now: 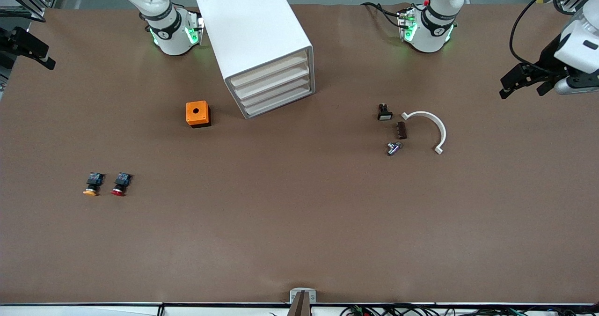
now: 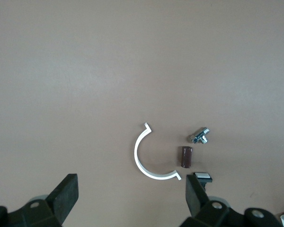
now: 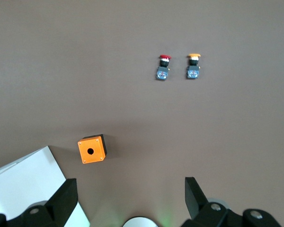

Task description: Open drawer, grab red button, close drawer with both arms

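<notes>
The white cabinet (image 1: 255,30) stands at the table's middle, near the arms' bases, with its four pale drawers (image 1: 276,89) all shut. The red-capped button (image 1: 120,185) lies on the table toward the right arm's end, beside a yellow-capped one (image 1: 92,185). Both also show in the right wrist view, red (image 3: 163,67) and yellow (image 3: 194,66). My right gripper (image 1: 32,49) is open and empty, up at the table's edge at that end; its own view (image 3: 130,198) shows wide jaws. My left gripper (image 1: 522,89) is open and empty, up at the table's other end, wide in its own view (image 2: 131,196).
An orange box with a hole (image 1: 198,114) sits beside the cabinet, nearer the front camera. Toward the left arm's end lie a white curved clip (image 1: 428,128), a brown cylinder (image 1: 401,130), a small metal fitting (image 1: 393,148) and a small black-and-white part (image 1: 383,112).
</notes>
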Robot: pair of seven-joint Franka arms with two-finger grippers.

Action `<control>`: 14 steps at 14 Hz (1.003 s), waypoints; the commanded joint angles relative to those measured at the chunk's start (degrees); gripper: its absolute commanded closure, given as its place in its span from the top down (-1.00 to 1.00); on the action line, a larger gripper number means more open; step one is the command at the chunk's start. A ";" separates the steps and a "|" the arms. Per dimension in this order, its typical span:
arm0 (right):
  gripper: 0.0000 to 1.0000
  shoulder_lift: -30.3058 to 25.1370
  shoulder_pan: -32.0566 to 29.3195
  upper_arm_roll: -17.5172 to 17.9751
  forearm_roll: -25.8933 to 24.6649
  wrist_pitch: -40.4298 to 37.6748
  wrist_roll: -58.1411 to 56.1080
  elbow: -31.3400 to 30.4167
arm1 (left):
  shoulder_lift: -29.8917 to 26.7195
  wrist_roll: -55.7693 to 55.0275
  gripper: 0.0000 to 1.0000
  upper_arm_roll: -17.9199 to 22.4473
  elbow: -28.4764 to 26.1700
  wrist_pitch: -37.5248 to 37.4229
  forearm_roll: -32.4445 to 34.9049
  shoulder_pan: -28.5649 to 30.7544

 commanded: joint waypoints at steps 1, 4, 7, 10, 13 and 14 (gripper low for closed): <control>1.00 -0.13 -0.87 0.03 -0.16 0.00 -4.07 0.59 | 0.32 0.50 1.00 -0.63 4.61 -3.22 -0.04 0.44; 1.00 -0.13 -0.79 0.20 -0.25 -0.35 -3.20 0.68 | 0.32 0.24 1.00 -0.63 8.39 -7.78 -0.04 0.17; 1.00 -0.14 -0.79 0.20 0.01 -0.35 3.01 0.68 | 0.32 -0.38 1.00 -2.04 10.42 -10.61 -0.04 -0.09; 1.00 -0.13 -0.61 0.29 0.10 -0.18 3.67 0.59 | 0.32 -0.47 1.00 -2.13 11.13 -11.40 0.13 0.00; 1.00 -0.13 -0.79 0.11 0.10 -0.09 -0.29 0.59 | 0.76 0.14 1.00 -2.13 12.36 -12.98 0.13 0.26; 1.00 -0.13 -0.79 0.11 0.10 -0.35 -0.20 0.59 | 0.94 0.32 1.00 -2.13 12.62 -13.51 0.13 0.26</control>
